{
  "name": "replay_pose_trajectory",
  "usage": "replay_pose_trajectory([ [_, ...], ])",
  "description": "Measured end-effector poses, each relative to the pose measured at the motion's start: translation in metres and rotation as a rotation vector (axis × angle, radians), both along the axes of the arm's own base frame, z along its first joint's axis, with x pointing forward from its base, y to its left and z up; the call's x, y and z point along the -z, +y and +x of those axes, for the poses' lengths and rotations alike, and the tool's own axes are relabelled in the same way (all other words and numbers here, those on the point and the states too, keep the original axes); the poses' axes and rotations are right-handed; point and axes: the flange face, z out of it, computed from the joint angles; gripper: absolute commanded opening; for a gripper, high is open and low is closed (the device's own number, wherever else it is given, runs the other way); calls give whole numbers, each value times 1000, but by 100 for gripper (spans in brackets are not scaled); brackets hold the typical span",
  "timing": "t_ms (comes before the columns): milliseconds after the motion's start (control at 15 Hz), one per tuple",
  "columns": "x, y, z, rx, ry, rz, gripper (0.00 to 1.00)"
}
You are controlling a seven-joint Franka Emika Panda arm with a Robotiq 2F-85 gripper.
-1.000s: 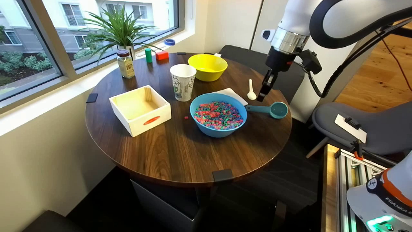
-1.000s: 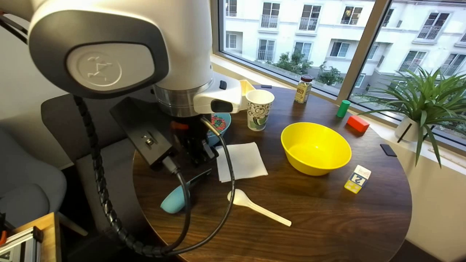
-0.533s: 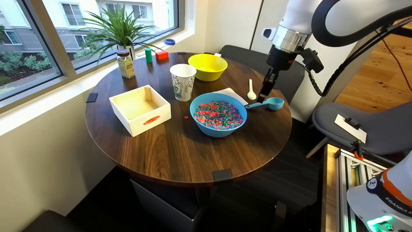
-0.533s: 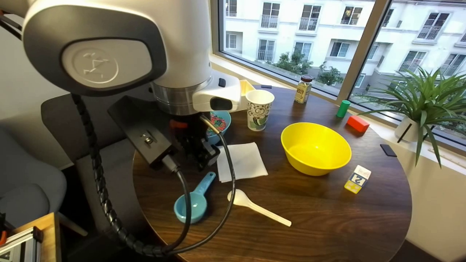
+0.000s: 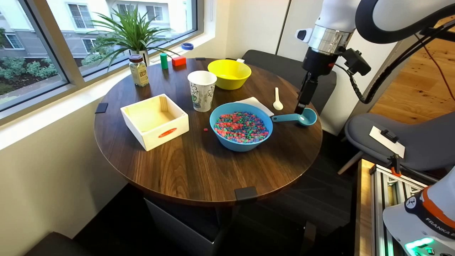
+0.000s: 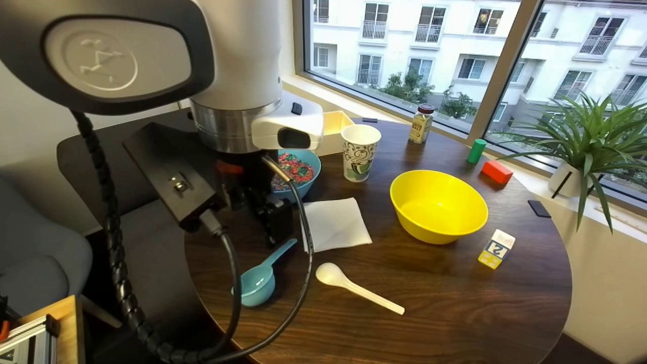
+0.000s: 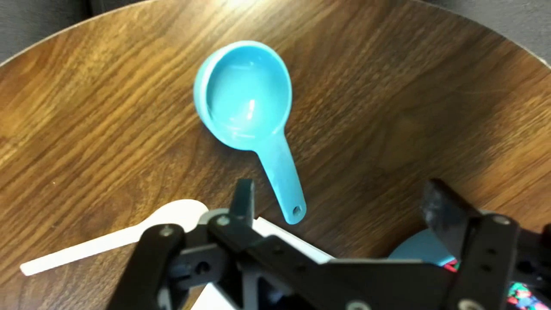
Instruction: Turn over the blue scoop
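The blue scoop (image 7: 249,92) rests on the round wooden table (image 7: 366,107), seen in the wrist view with its cup's opening towards the camera and slightly tipped. Its handle (image 7: 282,178) points down towards my gripper (image 7: 340,183), whose fingers stand wide apart with nothing held. The handle's end lies between them in that picture, nearer the left finger (image 7: 243,198). In an exterior view the gripper (image 5: 300,108) hangs in front of where the scoop's cup and handle (image 5: 284,117) join. In an exterior view the cup (image 6: 258,287) leans to one side, a cable crossing its edge.
A blue bowl (image 5: 241,145) of multicoloured bits stands beside the handle's end. A white spoon (image 6: 359,290) and a napkin (image 6: 336,225) lie close by. A yellow bowl (image 6: 437,210), paper cup (image 5: 202,90) and wooden box (image 5: 156,122) stand further off.
The jaws have opened, and the gripper has moved away from the handle's end towards the cup side. The scoop has come free and rocked, its cup's tilt changing between the frames.
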Motion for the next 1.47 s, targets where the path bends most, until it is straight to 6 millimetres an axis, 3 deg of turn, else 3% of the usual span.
replay_pose_trajectory([
  [800, -23, -2, -23, 53, 54, -111, 100],
  [1467, -33, 0, -28, 60, 47, -117, 100],
])
